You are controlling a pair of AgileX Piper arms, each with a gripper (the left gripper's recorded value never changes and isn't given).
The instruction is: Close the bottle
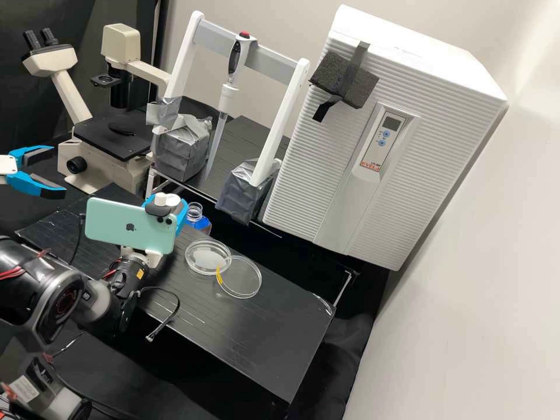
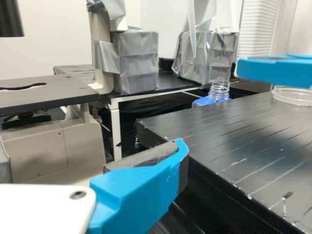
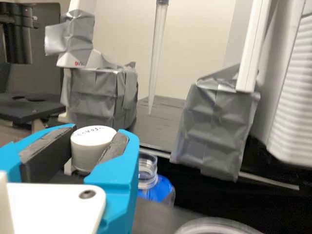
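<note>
A small clear bottle point(image 1: 197, 214) holding blue liquid stands open-necked just beyond the far edge of the black bench plate point(image 1: 251, 326). My right gripper point(image 1: 165, 205) hovers just left of it, shut on a white cap point(image 1: 166, 200). In the right wrist view the cap point(image 3: 92, 139) sits upright between the blue fingers of my right gripper point(image 3: 80, 146), with the bottle point(image 3: 148, 181) just past them. My left gripper point(image 1: 29, 169) hangs open at the far left, off the plate. In its own view the left gripper point(image 2: 209, 122) is wide apart and the bottle point(image 2: 218, 91) stands far off.
Two clear petri dishes point(image 1: 207, 256) point(image 1: 240, 277) lie on the plate right of the bottle. A pipette point(image 1: 224, 99) hangs in a white stand with taped feet point(image 1: 181, 146) behind. A microscope point(image 1: 93, 116) is at the back left, a large white machine point(image 1: 379, 134) at the right.
</note>
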